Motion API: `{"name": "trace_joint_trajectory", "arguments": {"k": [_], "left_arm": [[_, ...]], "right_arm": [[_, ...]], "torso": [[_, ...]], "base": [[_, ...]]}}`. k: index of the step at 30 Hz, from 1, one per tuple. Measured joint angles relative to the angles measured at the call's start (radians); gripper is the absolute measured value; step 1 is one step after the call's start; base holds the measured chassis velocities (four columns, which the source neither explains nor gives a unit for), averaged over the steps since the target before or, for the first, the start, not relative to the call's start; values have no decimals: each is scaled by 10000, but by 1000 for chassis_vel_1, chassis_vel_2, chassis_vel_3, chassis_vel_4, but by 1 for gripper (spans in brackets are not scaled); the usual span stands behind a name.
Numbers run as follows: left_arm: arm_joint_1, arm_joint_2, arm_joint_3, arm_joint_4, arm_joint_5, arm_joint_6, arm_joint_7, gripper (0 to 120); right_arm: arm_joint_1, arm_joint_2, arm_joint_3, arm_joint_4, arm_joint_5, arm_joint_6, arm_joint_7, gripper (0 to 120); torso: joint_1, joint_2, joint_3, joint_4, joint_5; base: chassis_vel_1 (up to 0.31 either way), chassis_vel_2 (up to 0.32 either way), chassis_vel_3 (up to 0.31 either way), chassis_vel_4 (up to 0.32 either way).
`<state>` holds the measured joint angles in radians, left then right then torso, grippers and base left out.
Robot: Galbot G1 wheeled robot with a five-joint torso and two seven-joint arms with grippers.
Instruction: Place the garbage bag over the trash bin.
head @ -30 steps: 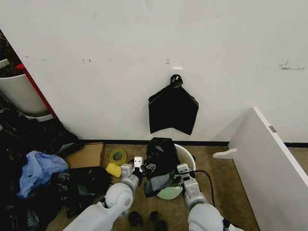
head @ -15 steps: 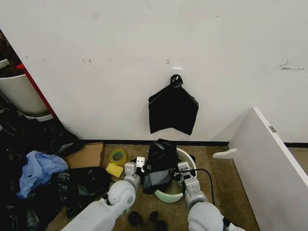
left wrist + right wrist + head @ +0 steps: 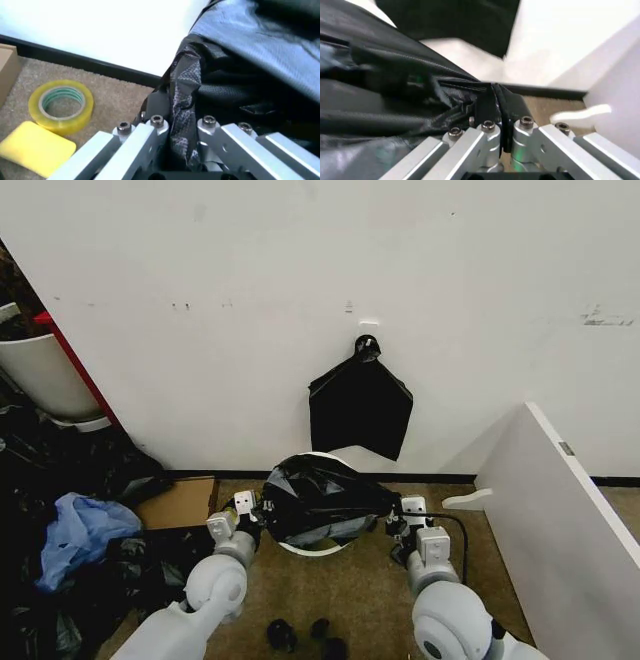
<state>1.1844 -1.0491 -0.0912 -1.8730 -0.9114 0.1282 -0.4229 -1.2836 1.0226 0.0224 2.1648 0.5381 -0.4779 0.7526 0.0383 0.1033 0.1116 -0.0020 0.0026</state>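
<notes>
The glossy black garbage bag is stretched wide between my two grippers and covers most of the trash bin. Of the bin, only a strip of off-white rim shows under the bag's near edge, plus a sliver at the far side. My left gripper is shut on the bag's left edge, and the pinched black plastic runs between its fingers. My right gripper is shut on the bag's right edge.
A flat black bag bundle hangs on the wall above. Yellow tape roll and a yellow sponge lie left of the bin. A heap of dark bags with blue plastic fills the left floor. A white board stands at right.
Both grippers have moved apart and the bag, bunched before, is now spread wide over the bin's top. The bin's inside, open to view before, is now covered.
</notes>
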Motion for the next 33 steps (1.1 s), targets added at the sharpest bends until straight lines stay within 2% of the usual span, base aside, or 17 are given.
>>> {"name": "trace_joint_trajectory", "arguments": {"k": [5,11,16,18,19,23,29,32,33], "left_arm": [[259,35,-82,-261,-5,-44,5,3],[331,34,-98,-368,47,-27,-41,3],[310,61,-88,-444,75,118,-87,3],[302,62,-87,-444,76,124,-93,3],[273,63,-77,-450,77,140,-113,3],[250,58,-36,-528,77,195,-149,3],[358,119,89,-914,99,448,-167,3],[403,157,177,-1113,272,610,-168,3],[403,157,177,-1113,272,610,-168,3]], "right_arm": [[-329,-99,121,-98,-123,27,-243,0],[-920,-191,72,622,-858,276,-768,0],[-2064,-681,395,1341,-3199,1307,-2065,18],[-2173,-731,460,1369,-3508,1441,-2202,21],[-2678,-959,756,1520,-4779,1989,-2728,28],[-3207,-1247,992,1845,-5497,2284,-3230,45],[-2533,-1625,714,1386,-7125,3189,-5347,65],[-1811,-1805,254,680,-8707,3816,-6376,79],[-1811,-1805,254,680,-8707,3816,-6376,79]], "torso": [[0,-2,0,0,2],[0,-2,0,1,0],[-1,-2,-1,0,0],[0,-2,-1,-1,1],[-1,-2,-1,0,0],[-1,-2,-1,-1,0],[-1,-2,0,2,2],[0,-2,0,1,1],[0,-2,0,1,1]], "base": [[0,0,0,0],[0,0,0,0],[0,0,0,0],[0,0,0,0],[0,0,0,0],[0,0,0,0],[0,0,0,0],[0,0,0,0],[0,0,0,0]]}}
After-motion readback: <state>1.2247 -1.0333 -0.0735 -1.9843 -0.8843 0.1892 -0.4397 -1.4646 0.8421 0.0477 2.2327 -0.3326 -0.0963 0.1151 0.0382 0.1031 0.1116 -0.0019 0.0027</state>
